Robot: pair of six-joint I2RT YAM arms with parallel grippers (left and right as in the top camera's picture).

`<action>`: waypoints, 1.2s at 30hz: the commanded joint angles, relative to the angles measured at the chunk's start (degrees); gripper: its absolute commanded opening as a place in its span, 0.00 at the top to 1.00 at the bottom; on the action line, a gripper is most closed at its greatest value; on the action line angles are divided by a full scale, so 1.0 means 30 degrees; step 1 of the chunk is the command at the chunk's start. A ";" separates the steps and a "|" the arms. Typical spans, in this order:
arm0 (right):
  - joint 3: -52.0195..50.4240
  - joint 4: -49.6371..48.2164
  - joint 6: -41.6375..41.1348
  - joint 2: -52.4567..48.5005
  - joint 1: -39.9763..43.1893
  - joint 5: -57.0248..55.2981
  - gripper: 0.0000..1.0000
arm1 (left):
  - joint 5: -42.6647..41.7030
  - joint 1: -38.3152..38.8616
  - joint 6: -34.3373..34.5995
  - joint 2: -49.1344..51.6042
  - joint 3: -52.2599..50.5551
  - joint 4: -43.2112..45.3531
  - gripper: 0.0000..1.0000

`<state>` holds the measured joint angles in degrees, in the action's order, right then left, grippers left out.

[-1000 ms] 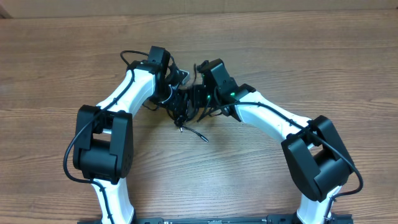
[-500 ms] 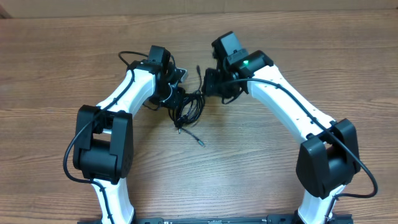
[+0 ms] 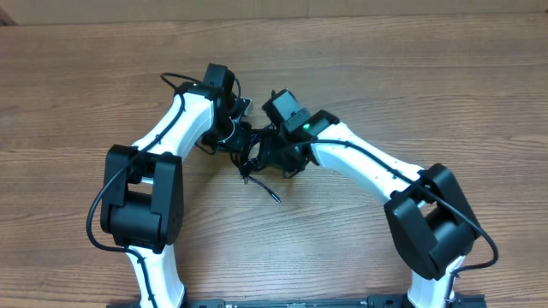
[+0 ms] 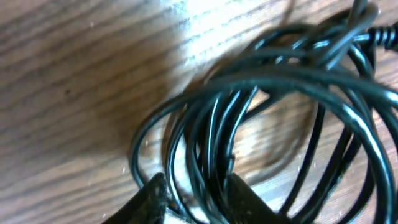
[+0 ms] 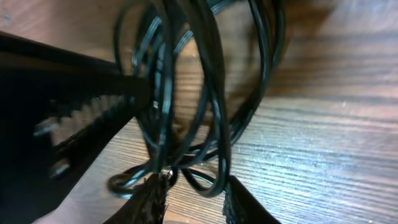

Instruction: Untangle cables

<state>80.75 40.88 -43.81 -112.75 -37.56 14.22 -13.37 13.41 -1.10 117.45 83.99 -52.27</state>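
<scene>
The cables (image 3: 257, 156) lie as a knot of thin black loops on the wooden table, between my two wrists. One loose end with a small plug (image 3: 276, 198) trails toward the front. My left gripper (image 3: 244, 141) reaches into the knot from the left. In the left wrist view the gripper (image 4: 198, 190) is open, with several strands of the cables (image 4: 273, 71) running between its fingers. My right gripper (image 3: 272, 152) comes in from the right. In the right wrist view it (image 5: 196, 193) is open around a low loop of the cables (image 5: 211, 93).
The bare wooden table (image 3: 385, 68) stretches all round the knot. The two wrists stand very close together over the cables. The left arm's dark gripper body (image 5: 56, 118) fills the left side of the right wrist view.
My right arm lifted up and to the right away from the knot, then came back down onto it. The left arm stayed at the knot. The loose plug end shifted slightly.
</scene>
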 commanded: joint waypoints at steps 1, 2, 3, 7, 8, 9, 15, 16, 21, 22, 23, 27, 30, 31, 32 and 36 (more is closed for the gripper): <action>-0.0277 -0.0189 -0.1027 -0.0772 0.0095 -0.1341 0.80 | 0.0794 -0.0379 -0.0291 0.0204 0.1035 -0.0619 0.52; -0.0277 -0.0211 -0.1013 -0.0940 0.0131 -0.1617 0.85 | 0.0648 -0.0517 -0.0284 0.0204 0.1086 -0.0670 0.51; -0.0277 -0.0386 -0.0801 -0.1056 0.0204 -0.1821 0.89 | 0.0342 -0.0663 -0.0299 0.0204 0.1086 -0.0641 0.48; -0.0277 -0.1282 0.0444 -0.1399 0.0561 -0.1894 0.93 | -0.2171 -0.1107 -0.1894 0.0204 0.1078 -0.0539 0.41; -0.0277 -0.1464 0.0780 -0.1472 0.0670 -0.1894 0.94 | -0.2965 -0.1173 -0.2637 0.0204 0.1078 -0.0459 0.40; -0.0277 -0.1566 0.1049 -0.1479 0.0780 -0.1894 0.96 | -0.3774 -0.1202 -0.3417 0.0211 0.1056 -0.0357 0.38; -0.0277 -0.1974 0.2499 -0.1501 0.2106 -0.1661 0.96 | -0.4612 -0.1166 -0.4364 0.0357 0.0423 0.0517 0.29; -0.0277 -0.2047 0.2936 -0.1501 0.2346 -0.1290 0.96 | -0.4415 -0.1166 -0.4029 0.0481 0.0393 0.0627 0.31; -0.0277 -0.2696 0.5304 -0.1508 0.3220 0.1064 0.96 | -0.4386 -0.1158 -0.3075 0.1275 0.0393 0.1129 0.40; -0.0277 -0.2885 0.5952 -0.1508 0.3315 0.1632 0.96 | -0.4364 -0.1158 -0.2958 0.1413 0.0393 0.1209 0.41; -0.0277 -0.3002 0.6528 -0.1508 0.3402 0.2193 0.96 | -0.4357 -0.1158 -0.2790 0.1639 0.0393 0.1304 0.43; -0.0277 -0.3053 0.7125 -0.1508 0.3563 0.3162 0.96 | -0.4422 -0.1158 -0.2433 0.1989 0.0393 0.1428 0.53; -0.0277 -0.3096 0.7125 -0.1508 0.3548 0.3155 0.96 | -0.4430 -0.1158 -0.2113 0.1785 0.0466 0.1217 0.42; -0.0277 -0.3089 0.7125 -0.1508 0.3541 0.3155 0.96 | -0.4422 -0.1166 -0.2127 0.1683 0.0532 0.1027 0.42; -0.0277 -0.3045 0.7118 -0.1508 0.3526 0.3162 0.96 | -0.4422 -0.1166 -0.2135 0.1581 0.0641 0.0787 0.43; -0.0153 -0.2528 0.7118 -0.1464 0.3672 0.3337 0.89 | -0.4328 -0.1158 -0.2703 0.0903 0.0918 0.0080 0.44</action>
<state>80.23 32.64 -23.44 -116.75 -26.98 22.65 -26.81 9.76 -8.56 122.37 85.93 -51.48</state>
